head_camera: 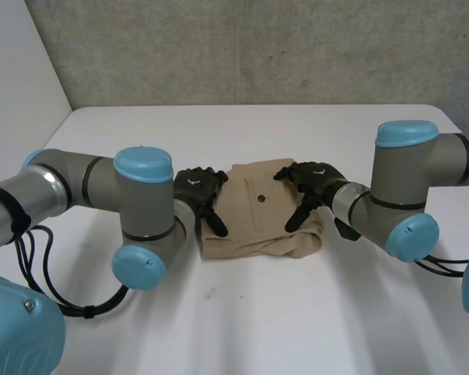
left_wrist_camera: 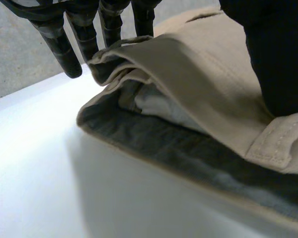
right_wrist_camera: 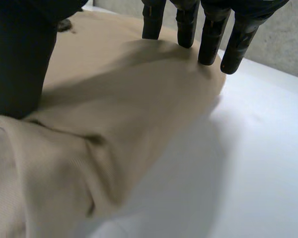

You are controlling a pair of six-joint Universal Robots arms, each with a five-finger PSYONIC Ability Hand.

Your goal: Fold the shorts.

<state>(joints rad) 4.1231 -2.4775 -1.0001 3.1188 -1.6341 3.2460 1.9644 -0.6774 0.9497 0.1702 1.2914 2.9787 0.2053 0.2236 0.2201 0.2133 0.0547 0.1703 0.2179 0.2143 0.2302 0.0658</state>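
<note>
The tan shorts lie folded into a small bundle at the middle of the white table, a dark button on top. My left hand rests at the bundle's left edge. In the left wrist view its straight fingers reach just past the layered edge of the shorts, and the thumb lies on top. My right hand lies on the bundle's right part. In the right wrist view its straight fingers press on the shorts near their rounded edge. Both hands are open.
A grey wall stands behind the table's far edge. Both arms bend inward over the table on either side of the shorts, the left wrist and right wrist close beside the bundle.
</note>
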